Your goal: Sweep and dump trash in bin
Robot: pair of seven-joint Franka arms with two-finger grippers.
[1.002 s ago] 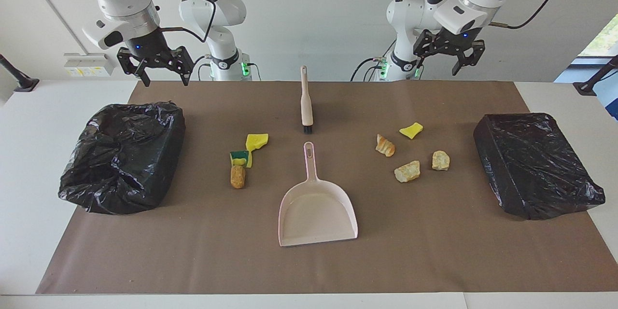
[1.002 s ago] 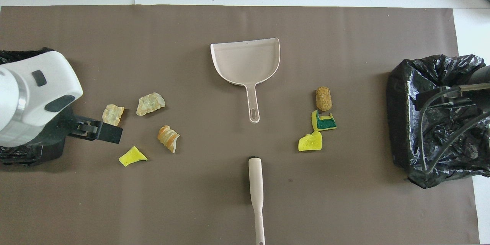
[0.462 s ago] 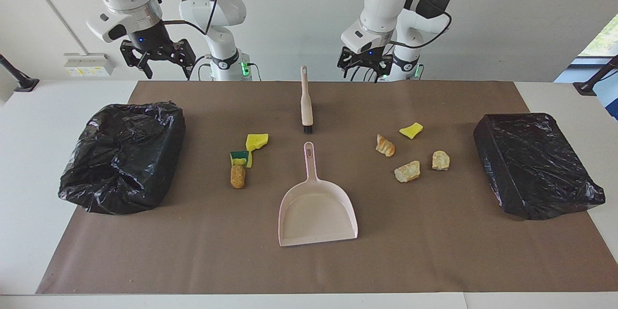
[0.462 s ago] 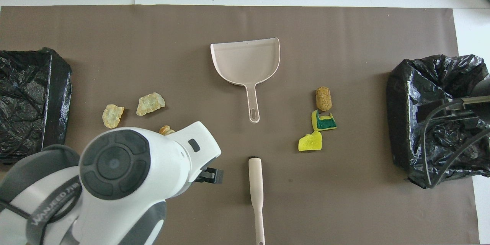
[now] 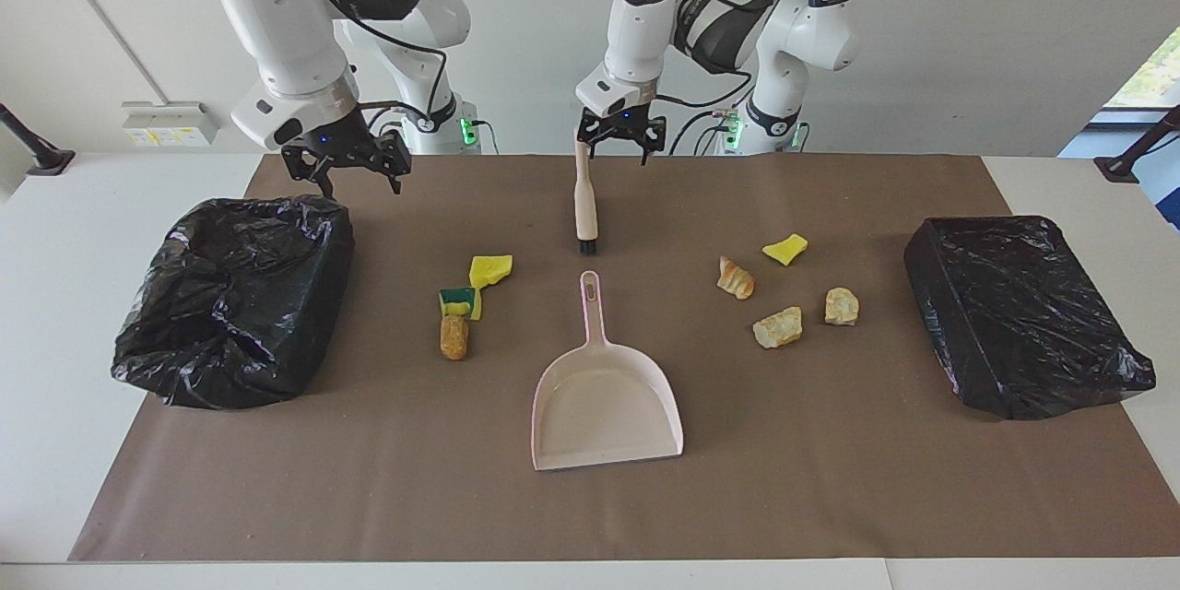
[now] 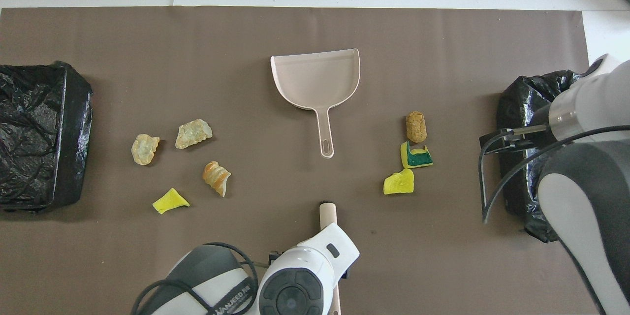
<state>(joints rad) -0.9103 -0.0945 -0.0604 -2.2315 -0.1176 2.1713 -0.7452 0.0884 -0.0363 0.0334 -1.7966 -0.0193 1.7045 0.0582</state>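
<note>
Table (image 5: 120, 516) covered by a brown mat (image 5: 830, 479). Clock directions below are as read in the overhead view.

Left claw (image 5: 619, 140): over the handle end of the brush (image 5: 584, 203), fingers apart; contact with the handle cannot be judged. In the overhead view the left arm's wrist covers most of the brush; only the bristle end (image 6: 327, 209) and the handle tip show.

Right claw (image 5: 347, 168): up in the air over the mat at the inner edge of the crumpled bin (image 5: 235, 295), fingers apart, holding nothing.

Dustpan (image 6: 317, 83): mid-mat, empty, handle pointing to 6 o'clock toward the brush's bristles, a gap between them.

Trash, all on the mat, none in the dustpan:
- Group toward the right arm's end, at 4 o'clock of the dustpan: cork lump (image 6: 416, 126), green-backed sponge (image 6: 416, 155) just beside it at its 6 o'clock, yellow sponge bit (image 6: 398, 183) next at 7 o'clock of that.
- Group toward the left arm's end, at 8 o'clock of the dustpan: two tan chunks (image 6: 194, 133) (image 6: 144, 148) side by side, a striped bread-like chunk (image 6: 216, 177) at 5 o'clock of them, a yellow scrap (image 6: 170, 201) at 8 o'clock of that.

Second bin (image 5: 1023, 313), flat-topped and lined in black, at the left arm's end of the table.
</note>
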